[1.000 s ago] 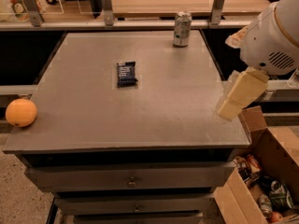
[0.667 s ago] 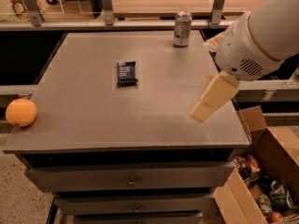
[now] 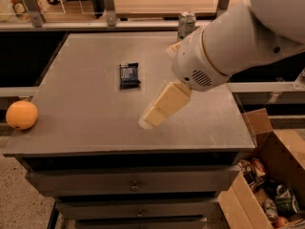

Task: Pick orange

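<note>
Yellow-orange orange (image 3: 21, 114) resting at the table's (image 3: 86, 123) left edge, near the front-left corner. Cream gripper (image 3: 148, 119) hovering over the front-middle, well apart from it; spread or pressed together, cannot tell.

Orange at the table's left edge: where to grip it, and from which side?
Grip the orange across its widest middle, coming down from above. It is round and sits right at the table's front-left edge, so a sideways approach would likely roll it off. The gripper hangs over the table's middle, to the orange's right.
</note>
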